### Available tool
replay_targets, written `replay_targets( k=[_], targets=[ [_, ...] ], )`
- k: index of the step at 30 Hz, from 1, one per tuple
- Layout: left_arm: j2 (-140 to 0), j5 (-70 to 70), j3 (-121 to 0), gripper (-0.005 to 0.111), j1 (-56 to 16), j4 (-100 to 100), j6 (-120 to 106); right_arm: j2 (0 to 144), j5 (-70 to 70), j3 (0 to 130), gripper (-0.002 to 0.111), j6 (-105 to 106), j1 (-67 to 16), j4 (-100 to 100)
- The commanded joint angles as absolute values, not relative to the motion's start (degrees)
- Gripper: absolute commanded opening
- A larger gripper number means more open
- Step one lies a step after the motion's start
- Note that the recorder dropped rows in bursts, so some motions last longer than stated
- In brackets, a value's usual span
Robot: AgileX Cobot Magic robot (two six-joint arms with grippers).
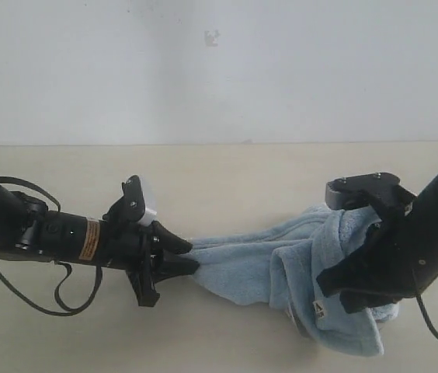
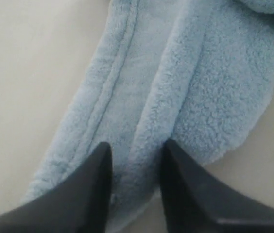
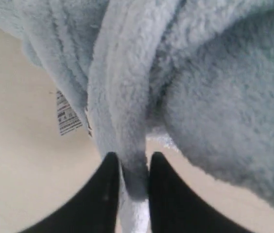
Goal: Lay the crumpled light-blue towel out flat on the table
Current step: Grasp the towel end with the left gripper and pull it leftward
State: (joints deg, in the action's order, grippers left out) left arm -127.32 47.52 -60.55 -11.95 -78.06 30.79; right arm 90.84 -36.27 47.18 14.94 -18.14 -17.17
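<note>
The light-blue towel (image 1: 258, 264) is seen lying on the beige worktop (image 1: 227, 175), drawn out lengthwise between the two arms and not yet flat. Its narrower left end is gripped by the left claw (image 2: 136, 189), whose jaws are closed partway onto a raised fold running beside the stitched hem. The right end, heaped in thick folds, is held by the right claw (image 3: 134, 187), whose jaws are pinched nearly together on a hemmed edge. A small white label (image 3: 69, 114) is seen hanging just beside that grip.
</note>
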Motion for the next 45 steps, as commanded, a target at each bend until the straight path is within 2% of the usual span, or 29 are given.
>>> replay_targets(
  k=[1, 8, 13, 15, 20, 23, 28, 35, 40, 45],
  targets=[
    [-126.94, 47.51, -60.88, 0.004, -12.08, -79.96, 34.46, 90.52, -38.80, 48.26, 0.000, 18.16, -17.75, -17.47],
    [-114.99, 49.07, -60.63, 0.004, -11.96, -82.96, 35.85, 86.39, -43.06, 52.18, 0.000, 18.16, -17.75, -14.14],
    [-99.84, 38.57, -60.63, 0.004, -11.73, -89.33, 46.04, 80.75, -45.25, 54.01, 0.000, 14.68, -17.75, -5.55],
    [-94.57, 33.14, -60.55, 0.004, -11.73, -98.45, 53.32, 78.55, -46.04, 54.26, 0.000, 9.34, -17.75, 3.46],
    [-82.75, 28.04, -56.41, 0.004, -8.43, -99.95, 65.50, 77.19, -52.89, 54.26, 0.000, -14.30, -17.75, 29.34],
    [-77.76, 27.94, -52.46, 0.004, -5.75, -99.95, 65.50, 77.30, -53.59, 54.26, 0.000, -19.48, -17.75, 33.01],
    [-74.58, 23.38, -46.16, 0.004, -3.10, -99.95, 65.64, 77.30, -53.80, 54.26, 0.000, -18.45, -17.75, 35.04],
    [-74.11, -6.27, -35.90, 0.004, -2.37, -99.95, 80.13, 77.30, -51.50, 53.98, 0.000, -25.59, -17.64, 40.15],
    [-74.11, 2.28, -36.63, 0.004, -2.49, -99.95, 80.96, 77.61, -40.21, 51.10, 0.000, -25.59, -17.64, 40.71],
    [-74.11, 2.43, -37.34, 0.004, -2.49, -99.95, 77.86, 80.84, -39.56, 50.68, 0.000, -28.34, -17.33, 48.33]
  ],
)
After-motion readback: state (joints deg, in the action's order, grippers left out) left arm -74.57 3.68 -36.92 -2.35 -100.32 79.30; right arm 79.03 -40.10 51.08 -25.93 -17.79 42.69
